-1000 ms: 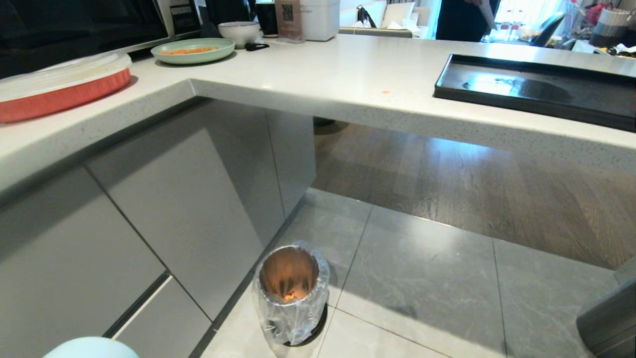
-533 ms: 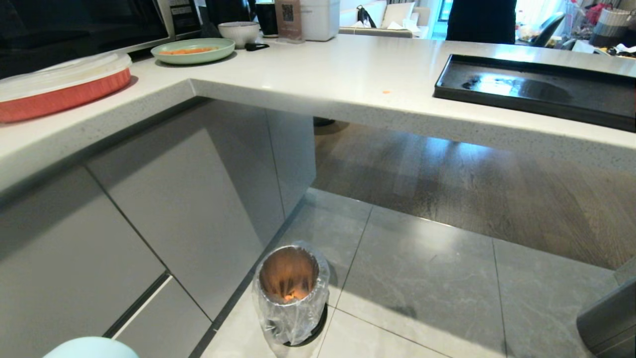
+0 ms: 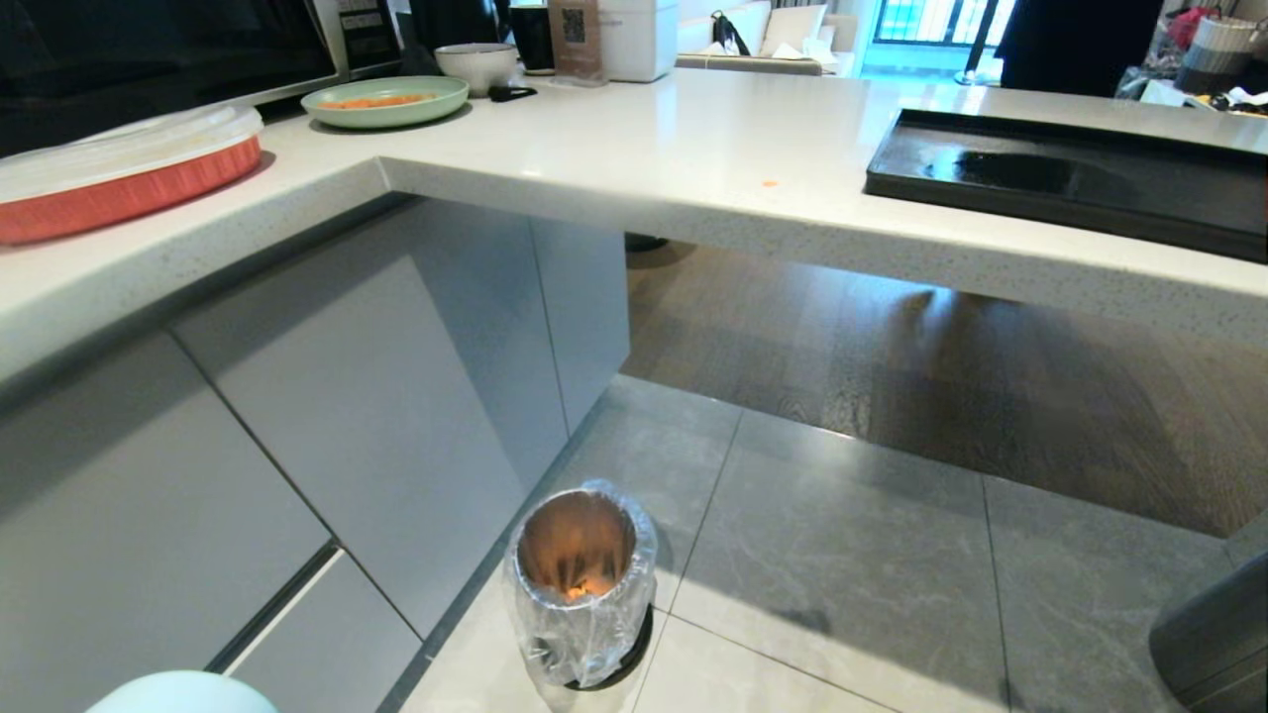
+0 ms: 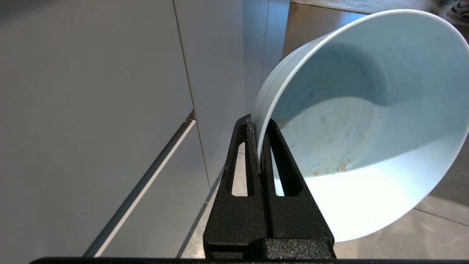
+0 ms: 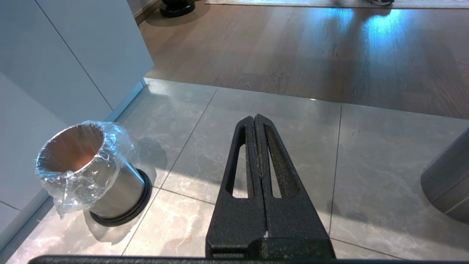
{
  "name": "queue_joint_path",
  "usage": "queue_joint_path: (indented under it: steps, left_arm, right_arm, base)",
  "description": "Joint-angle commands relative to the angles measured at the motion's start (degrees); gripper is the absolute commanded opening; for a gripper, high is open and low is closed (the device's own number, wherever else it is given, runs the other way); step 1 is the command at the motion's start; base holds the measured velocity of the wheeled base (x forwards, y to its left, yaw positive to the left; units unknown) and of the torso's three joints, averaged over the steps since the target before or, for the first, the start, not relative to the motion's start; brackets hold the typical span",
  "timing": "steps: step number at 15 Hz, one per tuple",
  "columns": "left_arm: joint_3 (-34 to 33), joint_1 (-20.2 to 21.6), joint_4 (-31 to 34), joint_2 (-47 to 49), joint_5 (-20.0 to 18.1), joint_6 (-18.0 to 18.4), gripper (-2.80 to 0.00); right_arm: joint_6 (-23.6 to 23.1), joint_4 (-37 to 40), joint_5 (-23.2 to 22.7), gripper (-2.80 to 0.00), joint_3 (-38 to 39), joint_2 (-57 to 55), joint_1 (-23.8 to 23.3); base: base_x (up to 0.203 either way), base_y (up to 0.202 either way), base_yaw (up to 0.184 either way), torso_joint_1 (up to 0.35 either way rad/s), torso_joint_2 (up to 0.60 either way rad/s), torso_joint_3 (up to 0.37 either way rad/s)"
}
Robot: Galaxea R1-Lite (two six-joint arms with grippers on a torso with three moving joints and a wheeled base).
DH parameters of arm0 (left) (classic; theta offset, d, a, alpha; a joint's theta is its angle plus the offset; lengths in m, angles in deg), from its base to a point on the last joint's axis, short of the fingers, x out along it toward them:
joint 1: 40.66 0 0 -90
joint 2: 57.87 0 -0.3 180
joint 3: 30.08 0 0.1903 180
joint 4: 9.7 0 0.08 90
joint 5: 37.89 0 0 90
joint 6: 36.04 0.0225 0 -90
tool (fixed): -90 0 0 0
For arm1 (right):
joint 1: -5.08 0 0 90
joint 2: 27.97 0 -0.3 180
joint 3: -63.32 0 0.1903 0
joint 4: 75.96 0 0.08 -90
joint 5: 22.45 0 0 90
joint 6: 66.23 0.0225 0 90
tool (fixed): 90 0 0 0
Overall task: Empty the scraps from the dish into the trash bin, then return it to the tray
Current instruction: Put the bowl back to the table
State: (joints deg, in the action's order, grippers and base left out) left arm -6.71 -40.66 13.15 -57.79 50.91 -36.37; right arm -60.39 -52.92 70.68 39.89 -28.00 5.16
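Bowl (image 4: 362, 121): pale blue, held by its rim, the wall pinched between the two jaws of the left gripper (image 4: 259, 146), one jaw inside, one outside. It is tipped on edge, mouth facing back toward the gripper. Inside shows only a few small orange specks and smears near the bottom; no slices or sticks remain. In the head view only its top edge shows, low at the left, beside the cabinet fronts.

Bin (image 3: 580, 584): on the floor tiles, off to the side of the jaws, not under the bowl. Orange bits (image 3: 584, 588) lie at its bottom. Judgement: dumping is done; the return to the tray (image 3: 1070, 183) is the step in hand.

Tray: on the counter (image 3: 634, 149), well above and well apart from the jaws, nothing on it.

Right gripper (image 5: 258, 121): jaws pressed together, nothing between them, hanging over the floor with the bin off to one side.

For the return: level the bowl before lifting, since a rim pinch lets it swing. Clear the counter edge with margin. Lower until the base sits flat inside the tray rim, then release.

Stray orange crumb (image 3: 769, 183) on the counter; not part of this step.
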Motion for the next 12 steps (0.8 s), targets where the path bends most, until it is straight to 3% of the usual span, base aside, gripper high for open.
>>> queue_joint_path:
  steps: [1, 12]
  left_arm:
    - [0.00, 0.00, -0.02, 0.01, -0.02, -0.02, -2.80]
    - [0.00, 0.00, -0.02, 0.01, -0.02, -0.02, -2.80]
  right_arm:
    - [0.05, -0.08, 0.03, -2.80, 0.00, 0.02, 0.01]
    - [0.05, -0.05, 0.03, -2.80, 0.06, 0.02, 0.01]
  base:
    - [0.000, 0.000, 0.000, 0.000, 0.00, 0.000]
    - [0.000, 0.000, 0.000, 0.000, 0.00, 0.000]
